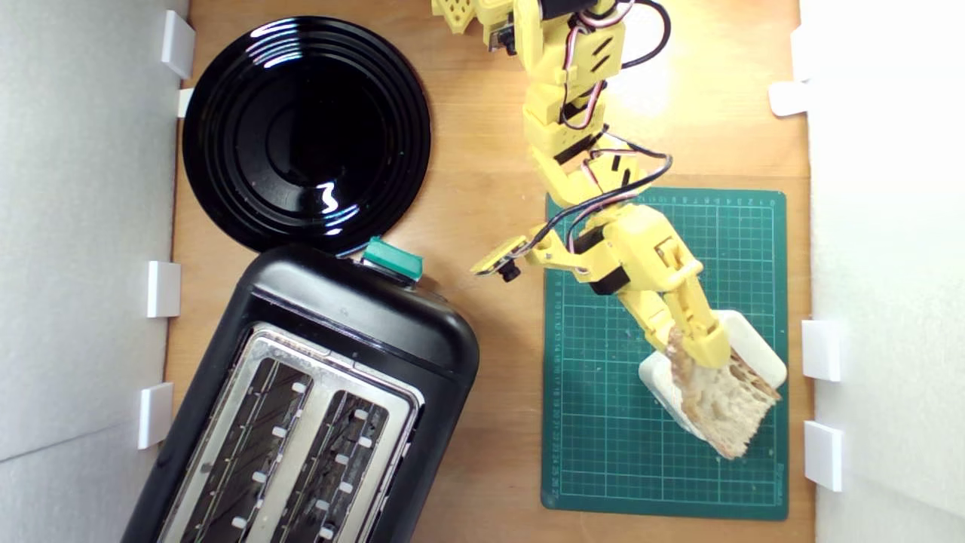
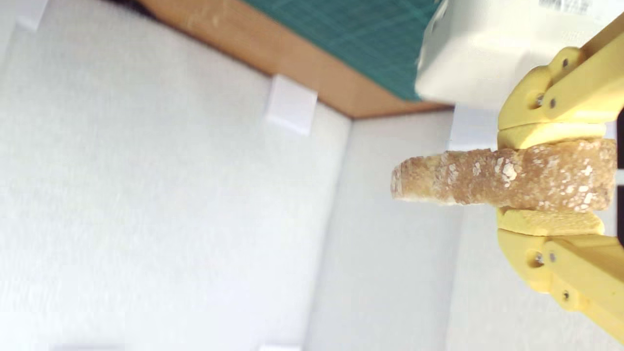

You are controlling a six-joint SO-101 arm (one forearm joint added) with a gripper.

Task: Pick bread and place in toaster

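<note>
The bread (image 1: 727, 407), a pale holey half-slice with a brown crust, hangs over the cream block at the exterior view's right. My yellow gripper (image 1: 697, 354) is shut on its crust edge. The wrist view shows the floury crust (image 2: 502, 178) clamped between the two yellow fingertips (image 2: 551, 134), and my gripper (image 2: 551, 180) holds it clear of the mat. The black toaster (image 1: 301, 407) with a silver top, two wire-grilled slots and a green lever knob (image 1: 392, 260) stands at the exterior view's lower left, well apart from the gripper.
A cream rounded block (image 1: 754, 347) lies on the green cutting mat (image 1: 603, 422) under the bread. A glossy black plate (image 1: 305, 132) sits behind the toaster. White walls with clips (image 1: 822, 351) border the wooden table on both sides.
</note>
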